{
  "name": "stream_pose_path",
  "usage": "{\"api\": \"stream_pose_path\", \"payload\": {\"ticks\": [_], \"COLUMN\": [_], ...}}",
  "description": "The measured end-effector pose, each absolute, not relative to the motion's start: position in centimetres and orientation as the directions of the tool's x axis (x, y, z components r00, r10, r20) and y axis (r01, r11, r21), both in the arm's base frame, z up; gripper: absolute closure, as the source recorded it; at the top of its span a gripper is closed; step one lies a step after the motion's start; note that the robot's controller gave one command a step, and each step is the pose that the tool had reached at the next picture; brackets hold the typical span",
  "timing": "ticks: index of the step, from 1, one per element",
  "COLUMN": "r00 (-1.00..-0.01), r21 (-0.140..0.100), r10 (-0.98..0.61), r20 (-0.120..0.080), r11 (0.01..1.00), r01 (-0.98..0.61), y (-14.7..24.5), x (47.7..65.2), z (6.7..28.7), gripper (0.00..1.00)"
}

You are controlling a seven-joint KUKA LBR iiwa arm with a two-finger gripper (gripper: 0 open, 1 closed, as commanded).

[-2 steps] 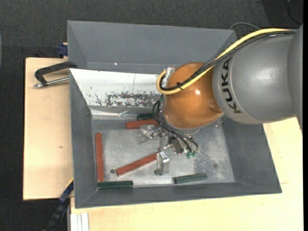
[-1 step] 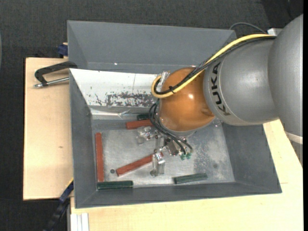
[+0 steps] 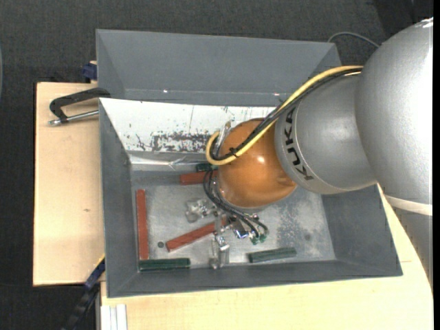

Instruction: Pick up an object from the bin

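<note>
1. Camera view, looking down into the grey metal bin (image 3: pixel 117 205): the hand (image 3: pixel 220 247) is seen low over the floor toward 6 o'clock, hung beneath the rounded orange wrist cover (image 3: pixel 251 170).
2. Whether the hand is released or clenched cannot be told, and nothing is seen gripped in it.
3. The nearest thing is a slanted red-brown flat stick (image 3: pixel 189 238) at the hand's 9 o'clock. Its right end lies just beside the hand, so it is judged the likeliest pick.
4. A short dark green bar (image 3: pixel 272 255) lies near at the hand's 3 o'clock, and a small silvery metal piece (image 3: pixel 196 210) at its 10 o'clock.
5. Well apart lie a second dark green bar (image 3: pixel 163 265) at the floor's 7 o'clock corner, an upright red-brown strip (image 3: pixel 141 222) along the 9 o'clock wall, and a short red-brown piece (image 3: pixel 192 179) toward 12 o'clock.
6. For a sound grasp, the hand should be centred over the slanted stick's middle rather than its end, and turned so that closure comes across the narrow width.
7. The descent should be taken close to the floor, since the stick lies flat and low.
8. The silvery piece should be kept out of the closing path, lest two things be caught or the stick be nudged aside.
9. The lift should be made straight up, clear of the bin walls.
</note>
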State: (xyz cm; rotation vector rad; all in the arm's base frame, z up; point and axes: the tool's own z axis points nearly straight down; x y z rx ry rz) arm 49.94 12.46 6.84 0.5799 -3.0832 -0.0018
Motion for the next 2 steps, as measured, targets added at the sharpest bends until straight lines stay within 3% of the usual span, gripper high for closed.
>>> {"api": "stream_pose_path", "payload": {"ticks": [1, 2], "r00": [-0.907, -0.907], "r21": [0.001, 0.001], "r10": [-0.421, -0.422], "r20": [-0.005, -0.005], "r11": [0.907, 0.907], "r01": [-0.421, -0.422], "y": [12.91, 12.91], "x": [50.63, 50.63], "z": [7.05, 7.05], "gripper": [1.0, 1.0]}}
